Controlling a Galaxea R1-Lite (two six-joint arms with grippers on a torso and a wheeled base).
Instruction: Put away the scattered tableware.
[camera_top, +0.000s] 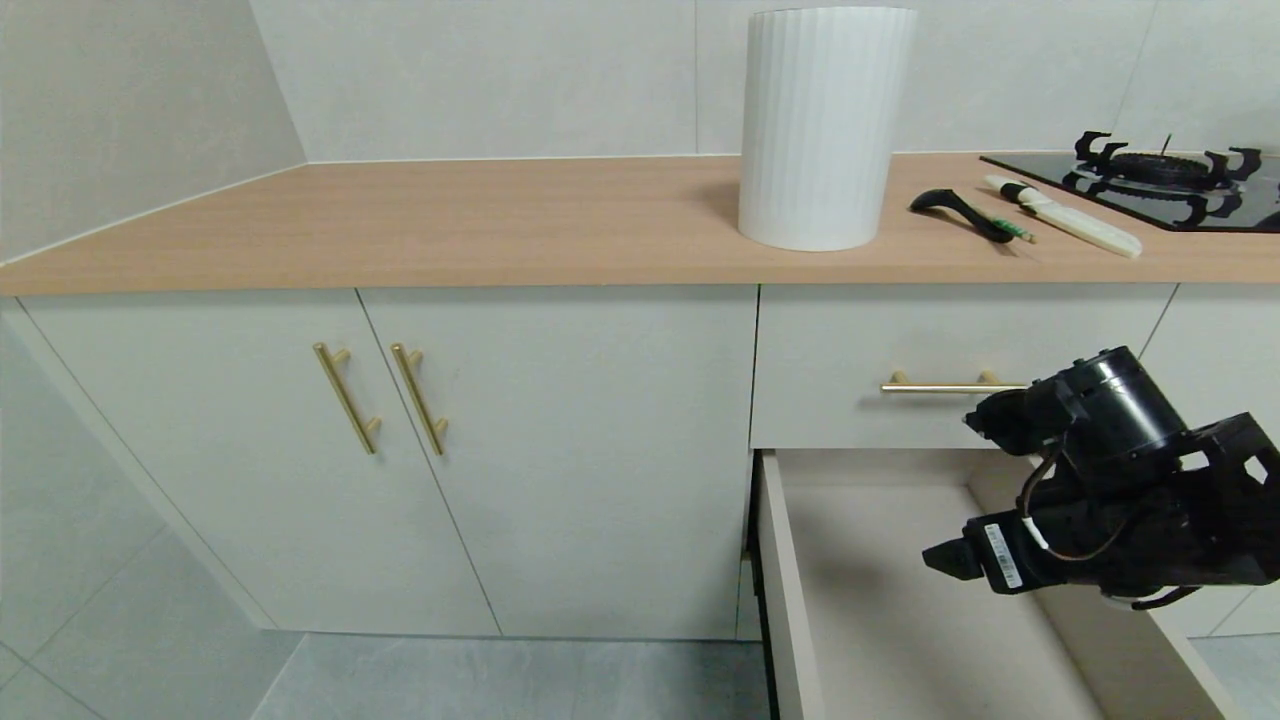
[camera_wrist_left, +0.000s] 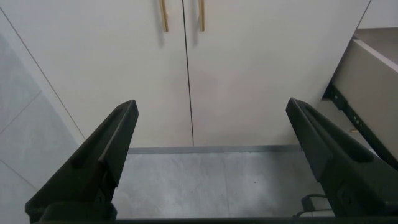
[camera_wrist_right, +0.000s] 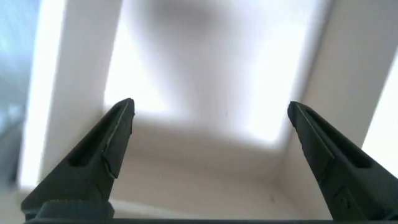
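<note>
On the wooden countertop (camera_top: 450, 215) at the right lie a black spoon (camera_top: 958, 211) and a white knife (camera_top: 1066, 218), side by side; a thin green-tipped stick (camera_top: 1016, 233) rests between them. Below them a drawer (camera_top: 781, 575) is pulled out, its inside bare. My right gripper (camera_top: 958, 560) hangs over the drawer, open, holding nothing; the right wrist view looks between its fingers (camera_wrist_right: 99, 155) down into the pale drawer box (camera_wrist_right: 205, 81). My left gripper (camera_wrist_left: 211, 162) is open and empty, low in front of the cabinet doors (camera_wrist_left: 186, 62).
A tall white ribbed container (camera_top: 820, 125) stands on the counter left of the utensils. A gas hob (camera_top: 1160, 180) sits at the far right. Two cabinet doors with gold handles (camera_top: 380, 400) are shut, as is the upper drawer (camera_top: 950, 385). Grey floor tiles (camera_wrist_left: 217, 186) lie below.
</note>
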